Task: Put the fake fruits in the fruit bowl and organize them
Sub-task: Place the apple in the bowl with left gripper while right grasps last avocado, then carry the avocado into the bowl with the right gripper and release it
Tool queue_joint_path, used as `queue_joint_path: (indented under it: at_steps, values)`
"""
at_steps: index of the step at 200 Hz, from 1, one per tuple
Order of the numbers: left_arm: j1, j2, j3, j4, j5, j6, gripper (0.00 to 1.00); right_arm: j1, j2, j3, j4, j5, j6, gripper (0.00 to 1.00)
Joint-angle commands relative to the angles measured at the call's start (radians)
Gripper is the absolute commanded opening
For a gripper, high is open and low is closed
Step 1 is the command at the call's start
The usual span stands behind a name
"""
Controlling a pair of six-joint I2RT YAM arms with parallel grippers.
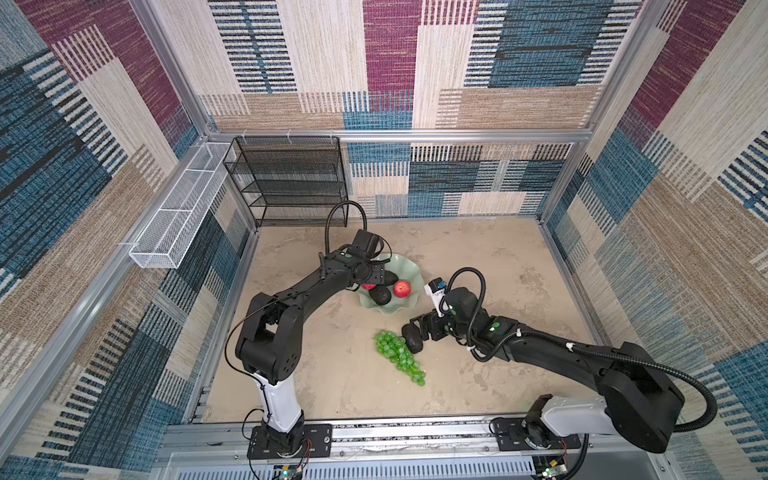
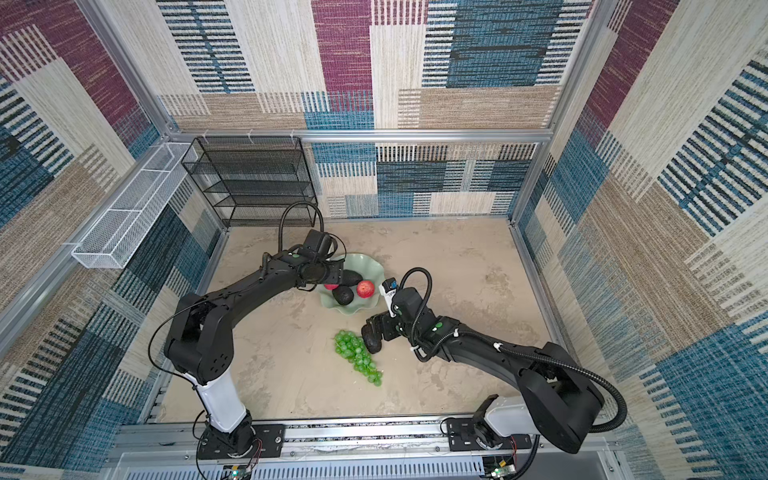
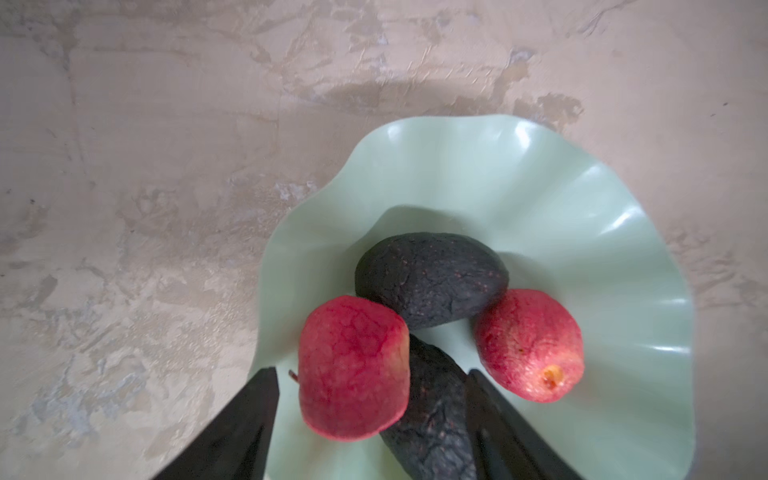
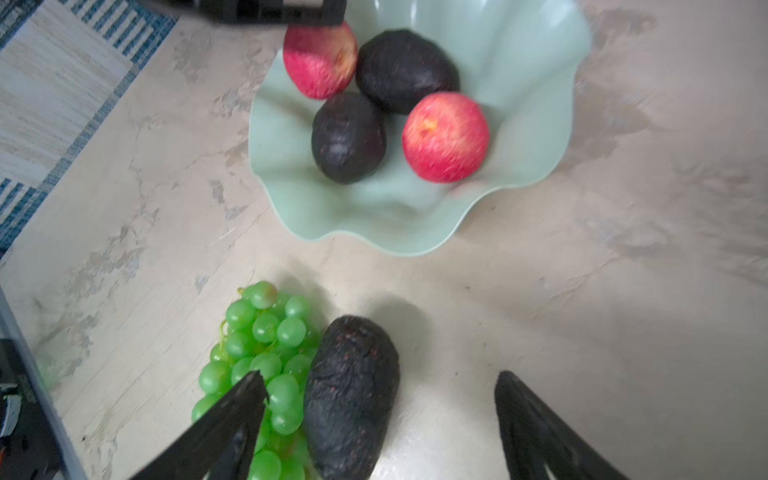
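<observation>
Avocado (image 4: 351, 399) lying near the fruit bowl (image 4: 519, 62) looks light, stiff and bumpy, best pinched across its middle by the right gripper (image 4: 380, 374), jaws spread around it; the left gripper (image 3: 370, 370) hangs released above that bowl.

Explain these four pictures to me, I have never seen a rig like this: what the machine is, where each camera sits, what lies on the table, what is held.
Two robot arms, each ending in a two-finger gripper, work over a beige table. The two wide pictures look down from overhead and are nearly alike. The two close-ups come from cameras on the arms' wrists. A mint-green bowl holds two dark avocados and two red apples. The left gripper hangs open over it, one apple loose between its jaws. On the table, green grapes and a third avocado lie side by side. The right gripper stands open astride that avocado. Nothing is gripped.
</observation>
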Motion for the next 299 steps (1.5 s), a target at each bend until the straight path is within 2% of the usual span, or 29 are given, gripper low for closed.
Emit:
queue_joint_path:
  at_steps: [1, 27, 61, 76, 105, 139, 169, 198, 221, 245, 271, 299]
  values:
    - [0.003, -0.046, -0.013, 0.028, -0.008, -0.016, 0.75, 0.033, 0.029, -0.011, 0.015, -0.023, 0.069, 0.87]
    - [0.006, -0.151, -0.071, 0.087, -0.032, -0.036, 0.75, 0.061, 0.095, -0.006, 0.046, -0.018, 0.101, 0.84]
    - [0.01, -0.376, -0.228, 0.222, -0.118, -0.046, 0.78, 0.074, 0.179, 0.012, 0.043, 0.009, 0.114, 0.81]
    - [0.012, -0.477, -0.307, 0.274, -0.165, -0.044, 0.8, 0.074, 0.204, 0.016, 0.044, 0.02, 0.116, 0.76]
    - [0.022, -0.619, -0.423, 0.322, -0.228, -0.053, 0.83, 0.074, 0.212, 0.011, 0.034, 0.039, 0.127, 0.6]
    - [0.037, -0.667, -0.495, 0.315, -0.251, -0.08, 0.84, 0.074, 0.144, -0.02, -0.018, 0.088, 0.139, 0.53]
    - [0.049, -0.65, -0.515, 0.306, -0.221, -0.106, 0.84, 0.073, 0.03, -0.031, -0.119, 0.195, 0.131, 0.5]
    - [0.058, -0.65, -0.54, 0.312, -0.171, -0.135, 0.84, 0.055, -0.04, 0.078, -0.14, 0.271, 0.025, 0.5]
    - [0.069, -0.669, -0.575, 0.311, -0.13, -0.163, 0.84, -0.016, 0.062, 0.237, -0.072, 0.257, -0.11, 0.49]
    - [0.075, -0.713, -0.614, 0.29, -0.081, -0.172, 0.84, -0.092, 0.237, 0.42, -0.027, 0.18, -0.232, 0.48]
    - [0.077, -0.78, -0.672, 0.285, -0.005, -0.154, 0.84, -0.118, 0.429, 0.583, -0.032, 0.171, -0.355, 0.48]
    - [0.079, -0.844, -0.738, 0.288, 0.062, -0.17, 0.84, -0.131, 0.572, 0.711, -0.074, 0.165, -0.414, 0.47]
